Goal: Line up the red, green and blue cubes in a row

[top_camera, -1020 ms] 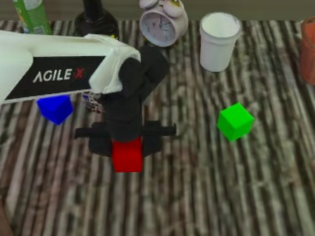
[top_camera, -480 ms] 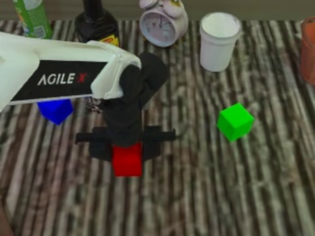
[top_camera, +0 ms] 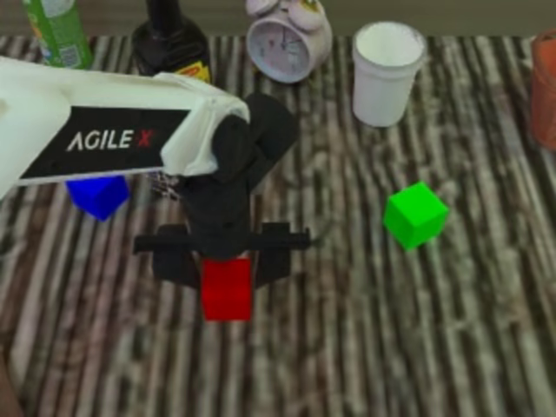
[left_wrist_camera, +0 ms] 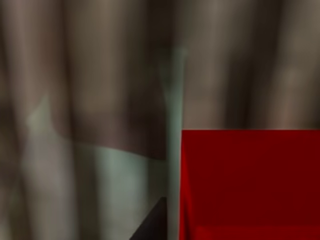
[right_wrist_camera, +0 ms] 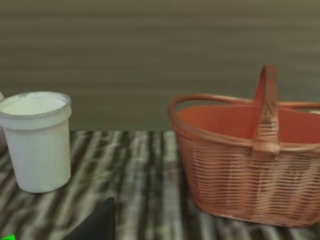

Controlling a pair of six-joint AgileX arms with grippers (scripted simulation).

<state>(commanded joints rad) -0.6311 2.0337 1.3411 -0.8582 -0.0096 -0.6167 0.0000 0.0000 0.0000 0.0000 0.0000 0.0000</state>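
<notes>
The red cube (top_camera: 228, 295) lies on the striped table left of centre, between the fingers of my left gripper (top_camera: 228, 269). That gripper points straight down over it. In the left wrist view the red cube (left_wrist_camera: 250, 185) fills the corner, and a thin strip of table shows between it and one dark finger (left_wrist_camera: 152, 225), so the gripper is open. The blue cube (top_camera: 97, 195) sits at the left, partly under the left arm. The green cube (top_camera: 415, 215) sits to the right of centre. My right gripper (right_wrist_camera: 160, 236) is parked outside the top view.
Along the back edge stand a green bottle (top_camera: 56, 30), a dark bottle (top_camera: 169, 39), an alarm clock (top_camera: 287, 39) and a white cup (top_camera: 388, 69). An orange wicker basket (top_camera: 546, 87) stands at the far right.
The left arm shifted slightly toward the table's front, then held still. The red cube ended a little nearer the front edge, and the fingers spread slightly.
</notes>
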